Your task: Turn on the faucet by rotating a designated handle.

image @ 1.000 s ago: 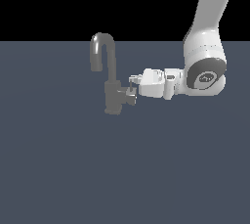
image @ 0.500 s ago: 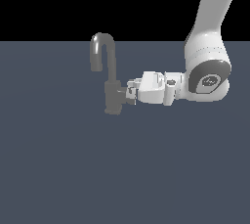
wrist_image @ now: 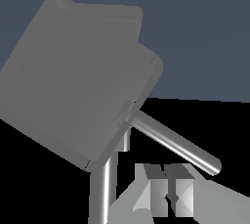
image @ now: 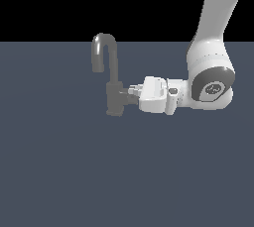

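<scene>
The matte grey faucet [image: 115, 97] stands on the dark floor, and its hook-shaped spout [image: 104, 42] curls toward the exterior view's left. The handle [image: 128, 98] is a short stub sticking out of the body toward the exterior view's right. My gripper [image: 133, 91] lies level, with its fingertips at the stub right next to the body. In the wrist view a large grey block of the faucet [wrist_image: 78, 76] fills the picture, and a thin shiny rod [wrist_image: 176, 142] runs out from it. My fingers [wrist_image: 180, 191] sit close together beside that rod with nothing between them.
The flat grey-blue floor [image: 59, 171] spreads all round the faucet. My white arm [image: 213, 72] comes down from the exterior view's upper right. No other objects show.
My gripper has moved down and slightly toward the exterior view's left, from a small gap off the handle to right against it. The faucet body has not moved.
</scene>
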Tool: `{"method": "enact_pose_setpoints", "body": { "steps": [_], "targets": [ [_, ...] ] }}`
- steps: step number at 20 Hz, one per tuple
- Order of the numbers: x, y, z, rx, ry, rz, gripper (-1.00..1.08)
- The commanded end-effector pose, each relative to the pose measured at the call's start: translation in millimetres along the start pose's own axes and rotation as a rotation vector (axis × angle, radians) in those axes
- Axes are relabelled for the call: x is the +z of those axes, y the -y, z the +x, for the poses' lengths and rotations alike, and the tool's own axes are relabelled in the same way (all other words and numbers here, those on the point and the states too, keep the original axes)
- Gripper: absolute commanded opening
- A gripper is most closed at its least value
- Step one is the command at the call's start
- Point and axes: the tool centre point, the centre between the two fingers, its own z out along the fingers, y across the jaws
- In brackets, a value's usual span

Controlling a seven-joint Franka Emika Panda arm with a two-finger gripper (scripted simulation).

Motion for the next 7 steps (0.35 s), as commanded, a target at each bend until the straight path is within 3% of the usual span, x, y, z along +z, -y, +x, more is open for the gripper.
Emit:
{"method": "enact_pose_setpoints", "body": {
  "steps": [1,7],
  "targets": [
    [-2,-16,32,0.039,-0.007,0.002,-1.00],
    [-2,-30,63,0.055,-0.007,-0.001,-1.00]
  ]
}}
